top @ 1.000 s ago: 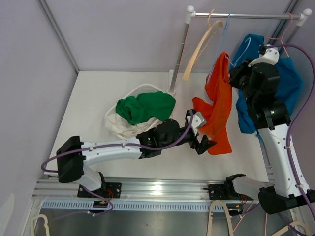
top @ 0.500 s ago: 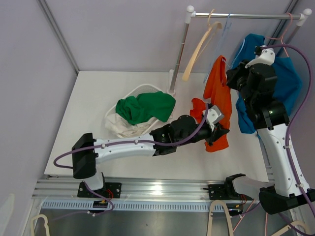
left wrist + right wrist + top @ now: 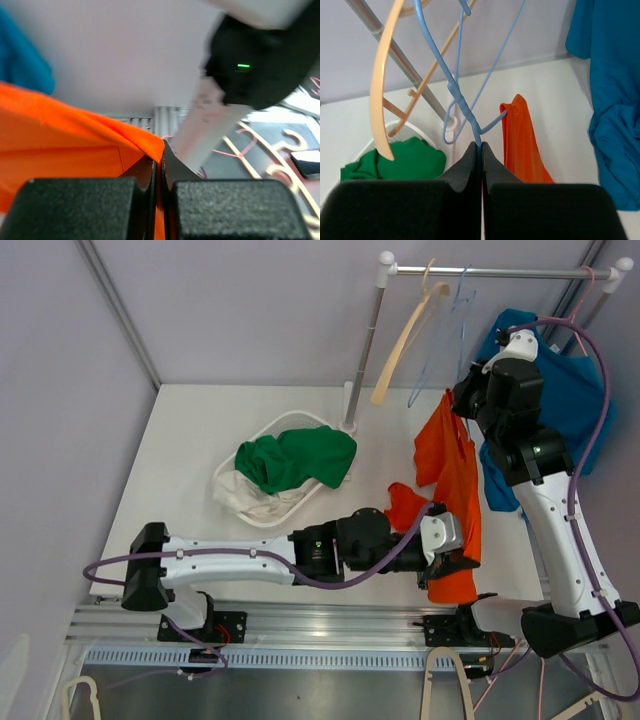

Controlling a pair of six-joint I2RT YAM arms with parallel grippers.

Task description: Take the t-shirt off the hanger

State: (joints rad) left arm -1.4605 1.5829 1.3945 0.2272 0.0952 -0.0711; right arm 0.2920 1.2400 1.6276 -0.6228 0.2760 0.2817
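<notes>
A cream hanger point(image 3: 382, 100) hangs left of the right gripper point(image 3: 481, 147); farther left, green garment point(image 3: 295, 458) in white basket point(image 3: 265, 432); right, apparently one teal shirt point(image 3: 612, 100).

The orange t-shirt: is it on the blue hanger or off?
Nearly off: in the right wrist view only one tip of the blue hanger catches the orange t-shirt; the rest hangs below, pinched by the left gripper.

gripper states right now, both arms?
Left gripper: closed on the orange t-shirt.
Right gripper: closed on the blue hanger.
</notes>
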